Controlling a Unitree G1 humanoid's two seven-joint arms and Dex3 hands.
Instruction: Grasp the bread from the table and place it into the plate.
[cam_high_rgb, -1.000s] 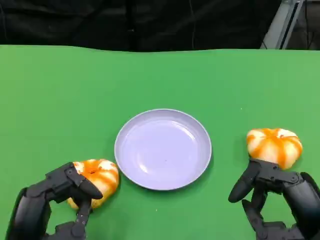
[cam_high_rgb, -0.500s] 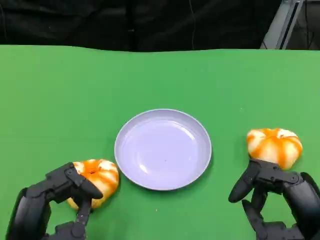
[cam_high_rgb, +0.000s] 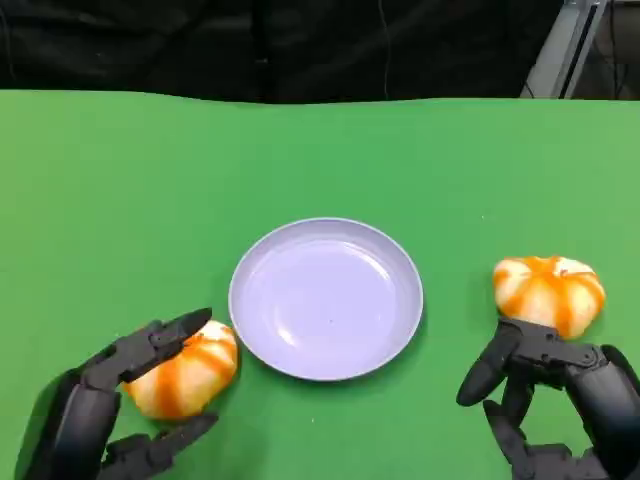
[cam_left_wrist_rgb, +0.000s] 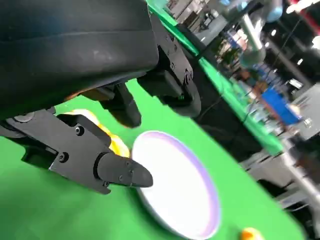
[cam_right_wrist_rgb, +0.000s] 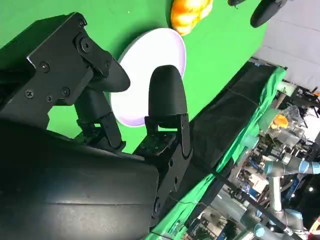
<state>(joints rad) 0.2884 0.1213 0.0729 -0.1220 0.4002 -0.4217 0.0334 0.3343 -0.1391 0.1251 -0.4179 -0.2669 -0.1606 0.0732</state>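
Observation:
A lavender plate (cam_high_rgb: 325, 300) lies at the middle of the green table. One orange-and-white bread (cam_high_rgb: 185, 372) sits left of it, between the spread fingers of my left hand (cam_high_rgb: 105, 405): one finger (cam_high_rgb: 170, 335) runs along its far edge and another (cam_high_rgb: 165, 447) lies just near of it. The left wrist view shows that bread (cam_left_wrist_rgb: 102, 131) in the gap between the fingers, with the plate (cam_left_wrist_rgb: 175, 195) beyond. A second bread (cam_high_rgb: 550, 290) sits right of the plate. My right hand (cam_high_rgb: 555, 395) waits just in front of it with fingers closed, holding nothing.
The green table (cam_high_rgb: 320, 160) stretches back to a dark backdrop at its far edge. In the right wrist view the plate (cam_right_wrist_rgb: 150, 65) and the left bread (cam_right_wrist_rgb: 190, 12) lie beyond my right hand's fingers (cam_right_wrist_rgb: 167, 100).
My left hand's fingers, earlier curled over the bread, have straightened and spread around it, uncovering more of the bread. The right hand and its bread have not moved.

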